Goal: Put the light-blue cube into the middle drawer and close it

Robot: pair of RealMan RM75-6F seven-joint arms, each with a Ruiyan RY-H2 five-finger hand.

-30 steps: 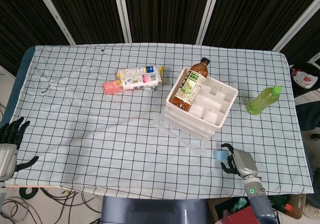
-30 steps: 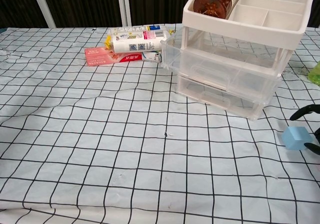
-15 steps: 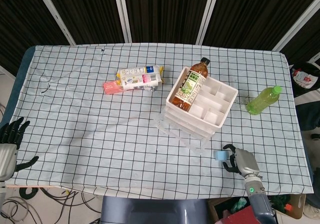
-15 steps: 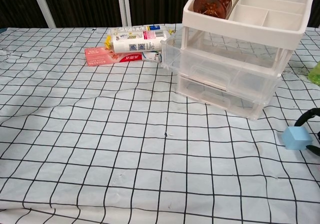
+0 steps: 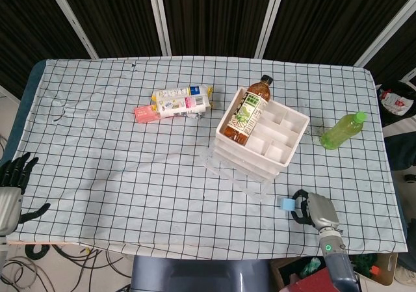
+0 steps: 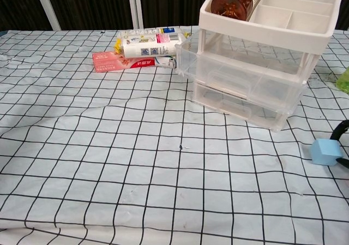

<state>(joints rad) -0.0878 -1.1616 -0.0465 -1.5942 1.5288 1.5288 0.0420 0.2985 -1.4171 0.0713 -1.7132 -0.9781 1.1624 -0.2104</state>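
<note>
The light-blue cube (image 5: 286, 203) (image 6: 325, 151) sits on the checked cloth just in front of the drawer unit's right corner. My right hand (image 5: 314, 211) is at its right side, dark fingers (image 6: 341, 131) curled around it and pinching it. The clear drawer unit (image 5: 260, 150) (image 6: 248, 87) has a white tray on top; a clear drawer (image 6: 188, 57) juts out toward me. My left hand (image 5: 13, 186) hangs off the table's near-left corner, fingers spread and holding nothing.
A brown tea bottle (image 5: 246, 110) lies in the top tray. A green bottle (image 5: 342, 131) lies right of the unit. White and pink packets (image 5: 175, 103) (image 6: 142, 51) lie to its left. The table's near edge runs just behind my right hand.
My right hand's fingers have drawn in around the cube, and hand and cube have shifted slightly to the right. The left hand has stayed still.
</note>
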